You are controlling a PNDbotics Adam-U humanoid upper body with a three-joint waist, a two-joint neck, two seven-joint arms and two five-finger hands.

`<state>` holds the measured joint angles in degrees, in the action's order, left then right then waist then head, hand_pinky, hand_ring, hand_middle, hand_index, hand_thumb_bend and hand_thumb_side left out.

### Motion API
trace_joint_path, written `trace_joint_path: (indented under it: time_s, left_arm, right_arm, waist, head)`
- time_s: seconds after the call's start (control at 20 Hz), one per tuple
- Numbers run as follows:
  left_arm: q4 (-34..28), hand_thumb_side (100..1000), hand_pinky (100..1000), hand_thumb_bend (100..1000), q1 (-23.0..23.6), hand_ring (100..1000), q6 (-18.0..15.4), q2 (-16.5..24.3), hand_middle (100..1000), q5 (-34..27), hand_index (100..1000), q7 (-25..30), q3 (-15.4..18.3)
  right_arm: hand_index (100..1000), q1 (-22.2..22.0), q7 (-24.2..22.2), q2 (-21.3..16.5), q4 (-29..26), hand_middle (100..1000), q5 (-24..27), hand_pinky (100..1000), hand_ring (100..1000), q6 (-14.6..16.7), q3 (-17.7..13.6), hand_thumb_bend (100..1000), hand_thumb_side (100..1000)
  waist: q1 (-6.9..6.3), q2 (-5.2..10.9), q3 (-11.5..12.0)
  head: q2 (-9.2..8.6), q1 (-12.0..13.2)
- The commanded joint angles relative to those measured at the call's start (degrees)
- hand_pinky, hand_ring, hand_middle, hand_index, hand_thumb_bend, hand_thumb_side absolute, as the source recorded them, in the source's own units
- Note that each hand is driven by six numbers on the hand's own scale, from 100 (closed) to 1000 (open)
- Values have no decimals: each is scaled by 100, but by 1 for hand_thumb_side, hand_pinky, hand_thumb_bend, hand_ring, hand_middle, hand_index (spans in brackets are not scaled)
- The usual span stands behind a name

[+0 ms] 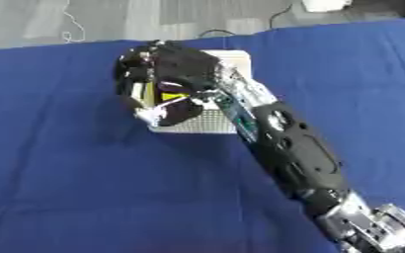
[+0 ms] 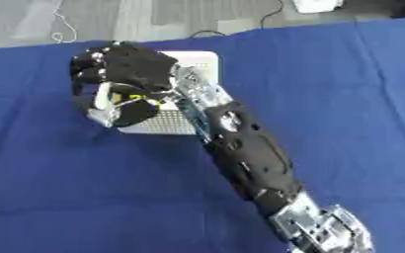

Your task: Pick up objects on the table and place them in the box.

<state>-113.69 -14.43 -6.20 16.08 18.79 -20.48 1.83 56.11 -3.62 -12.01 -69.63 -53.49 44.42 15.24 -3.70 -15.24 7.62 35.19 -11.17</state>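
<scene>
Right hand: fingers curled round a small yellow-and-white object, held over the near-left part of the white box. Box beneath and behind the hand, on blue tablecloth. Progress, as judged: object carried to the box, not yet released. Box contents hidden by hand and forearm; object's identity unclear. Left hand absent from both views.

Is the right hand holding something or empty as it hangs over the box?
Holding: the right hand has fingers curled round a small yellow-and-white object above the white box.
</scene>
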Motion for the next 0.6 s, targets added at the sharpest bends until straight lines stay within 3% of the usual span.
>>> trace_joint_path:
  time_s: [0.05, 0.2, 0.35, 0.45, 0.6]
  left_arm:
    - [-90, 699, 900, 100, 33, 752, 52, 145, 769, 64, 822, -43, 80]
    - [-90, 701, 900, 100, 113, 752, 81, 186, 769, 107, 822, -74, 103]
    - [-90, 703, 899, 100, 188, 752, 102, 220, 769, 148, 822, -112, 132]
    - [-90, 704, 899, 100, 234, 752, 110, 248, 769, 171, 822, -132, 145]
    - [-90, 705, 899, 100, 296, 752, 107, 284, 769, 185, 822, -143, 146]
  right_arm:
    - [608, -209, -733, -473, -472, 537, 2094, 185, 566, -137, 174, 100, 988]
    - [596, -748, -1713, -991, -1285, 505, 4525, 139, 529, -1009, 110, 100, 1000]
    - [578, -1569, -2390, -1528, -2435, 475, 6894, 103, 482, -2332, -286, 100, 1000]
    - [567, -2173, -2460, -1768, -3119, 458, 8013, 100, 460, -3044, -628, 100, 1000]
    - [552, -3193, -2095, -1941, -4024, 442, 9018, 101, 438, -3536, -1065, 100, 991]
  waist:
    - [28, 222, -77]
    - [72, 376, -226]
    - [133, 496, -371]
    - [174, 548, -443]
    - [233, 601, -516]
  head:
    - [29, 440]
    - [24, 869]
    - [-15, 1303]
    - [-40, 1548]
    - [-68, 1814]
